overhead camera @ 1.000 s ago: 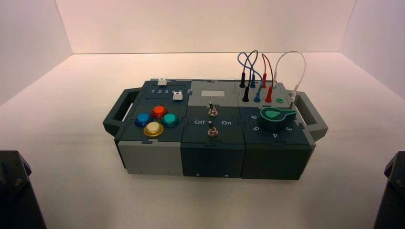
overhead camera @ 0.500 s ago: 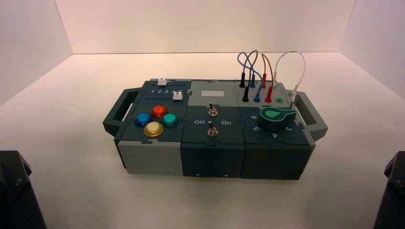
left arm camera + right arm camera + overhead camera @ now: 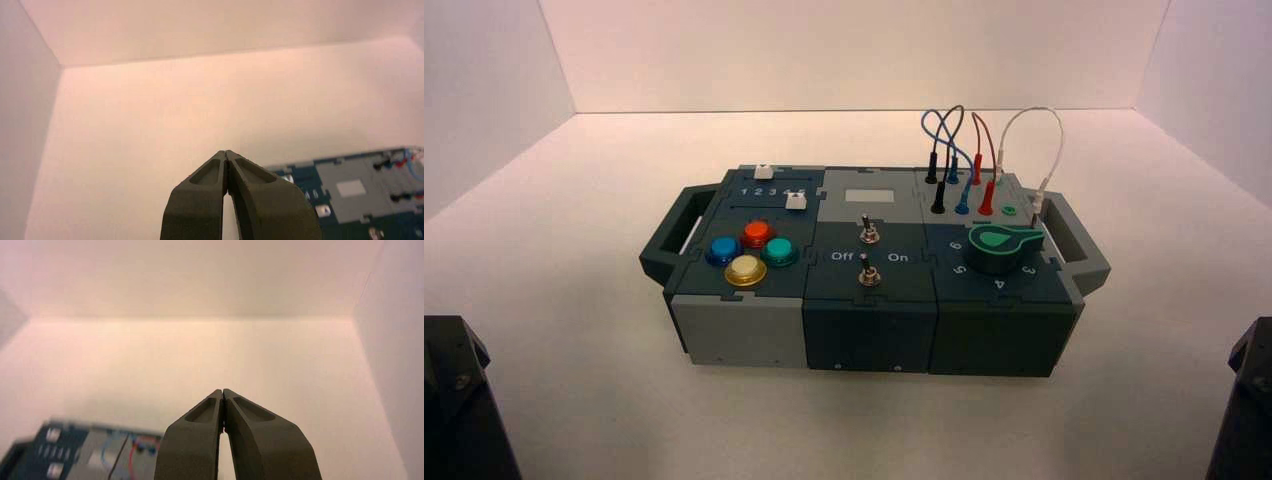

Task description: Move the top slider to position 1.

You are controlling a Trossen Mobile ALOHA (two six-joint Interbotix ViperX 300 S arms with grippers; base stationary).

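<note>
The top slider (image 3: 763,171) is a tiny white knob in a dark slot at the back left of the box (image 3: 869,330). Just in front of it runs a printed number row, with the digit 1 (image 3: 744,192) at its left end. A twin white knob (image 3: 797,201) sits in the second slot, nearer me. My left gripper (image 3: 226,152) is shut on nothing, moving high at the near left, far from the box. My right gripper (image 3: 222,391) is likewise shut on nothing, moving at the near right.
On the box are several coloured round buttons (image 3: 746,270), two toggle switches (image 3: 869,233), a green knob (image 3: 999,246) and looping wires (image 3: 964,140). Dark handles stick out at both ends (image 3: 669,235). White walls enclose the table on three sides.
</note>
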